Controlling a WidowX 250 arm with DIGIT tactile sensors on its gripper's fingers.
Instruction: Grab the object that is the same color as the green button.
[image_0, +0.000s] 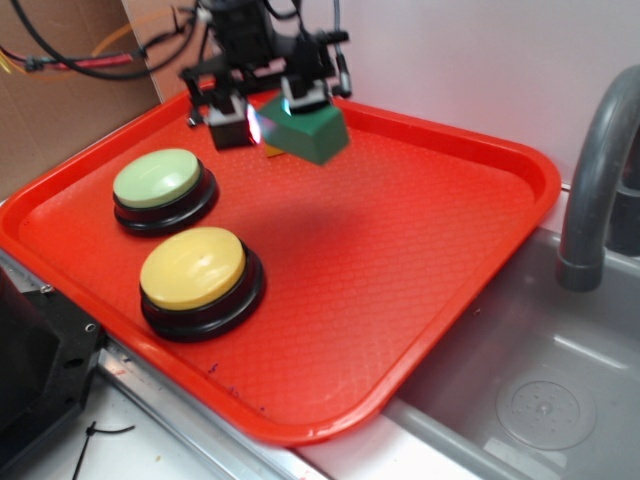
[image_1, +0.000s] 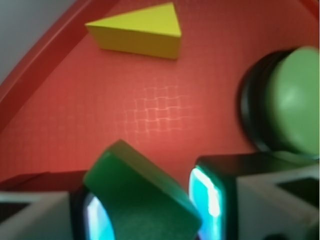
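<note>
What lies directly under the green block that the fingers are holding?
The green block hangs between the fingers above bare red tray. The yellow wedge lies nearby on the tray, almost hidden behind the block in the exterior view.

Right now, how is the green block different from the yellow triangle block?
The green block is dark green and chunky; the yellow wedge is bright yellow and triangle-shaped. The green block is held tilted in the gripper above the red tray; the yellow wedge lies flat on the tray, untouched. Both look like small painted solid blocks.
</note>
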